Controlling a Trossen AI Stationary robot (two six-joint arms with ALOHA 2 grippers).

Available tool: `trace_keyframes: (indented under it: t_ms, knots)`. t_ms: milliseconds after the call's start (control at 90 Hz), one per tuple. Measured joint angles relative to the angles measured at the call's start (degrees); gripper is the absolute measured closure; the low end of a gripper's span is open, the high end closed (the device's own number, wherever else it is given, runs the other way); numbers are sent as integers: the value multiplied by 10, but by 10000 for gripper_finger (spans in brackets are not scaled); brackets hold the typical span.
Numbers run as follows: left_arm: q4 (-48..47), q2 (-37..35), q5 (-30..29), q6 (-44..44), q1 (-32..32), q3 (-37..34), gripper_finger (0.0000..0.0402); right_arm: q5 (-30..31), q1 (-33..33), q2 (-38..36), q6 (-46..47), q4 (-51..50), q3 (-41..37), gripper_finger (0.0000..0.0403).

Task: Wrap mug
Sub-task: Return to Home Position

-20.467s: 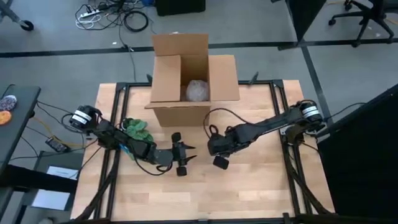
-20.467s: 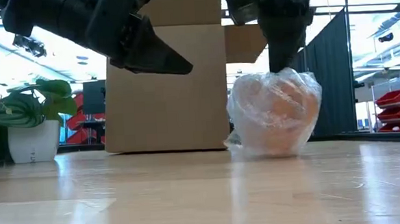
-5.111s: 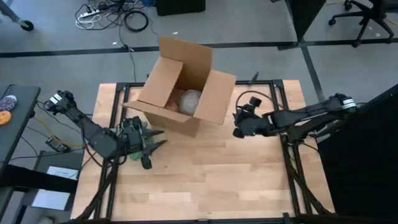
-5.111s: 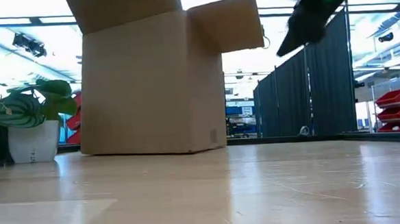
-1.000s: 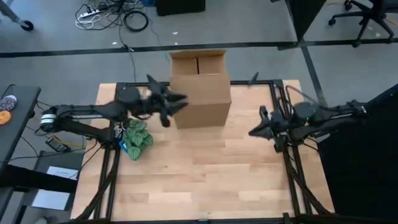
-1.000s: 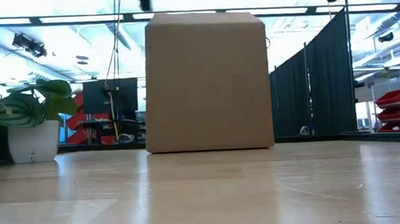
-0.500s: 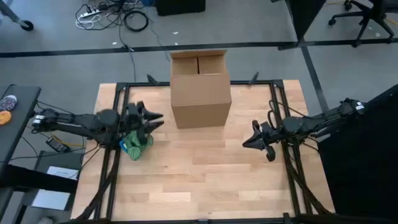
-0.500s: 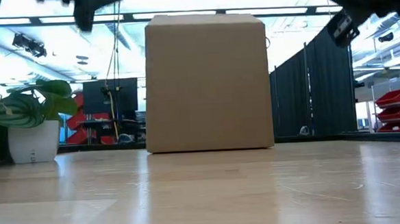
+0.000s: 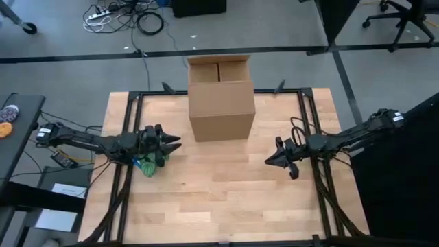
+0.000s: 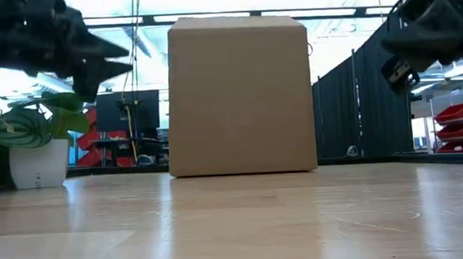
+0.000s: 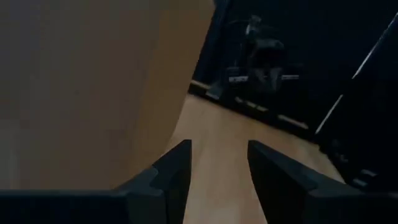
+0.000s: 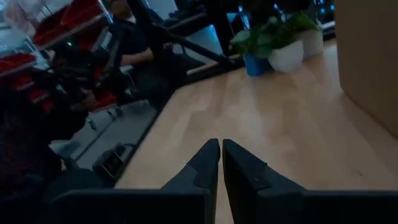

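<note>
Looking down, we find a plain brown cardboard box (image 9: 221, 96), matte and square-edged, with its side and front flaps folded in and its back flap still standing open. It stands at the far middle edge of the pale, wood-planked tabletop (image 9: 219, 199). We cannot see the mug itself. The left gripper (image 9: 175, 142) hangs above the tabletop to the left of the box and a little nearer than its front face. It is clear of the cardboard and just over a leafy green plant (image 9: 147, 165). Its dark angular fingers (image 11: 177, 163) stand apart with bare space between them. The right gripper (image 9: 269, 160) hangs off the box's front right corner, well apart from it. Its tapered fingers (image 12: 208, 163) are pressed almost together around nothing.
</note>
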Motion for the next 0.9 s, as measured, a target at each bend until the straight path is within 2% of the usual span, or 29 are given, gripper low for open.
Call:
trace_keyframes:
  t_ms: [189,322,400,489,600,722,900]
  knots:
    - [0,0,11,-3,1,-29,259,0,-12,5,-16,59,-12,403]
    - [5,0,12,15,28,-32,259,-73,-60,5,-39,57,-12,403]
    - [5,0,50,21,58,-34,263,-106,-102,5,-41,49,-13,403]
    - [4,0,85,20,90,-34,281,-112,-142,4,-50,43,-13,403]
    - [-31,0,85,14,120,-34,316,-125,-165,-5,-48,44,-13,403]
    - [-36,0,100,14,135,-34,352,-135,-155,-35,-67,26,-13,403]
    - [-9,-17,123,51,143,-33,383,-86,-129,-101,-145,-46,-13,403]
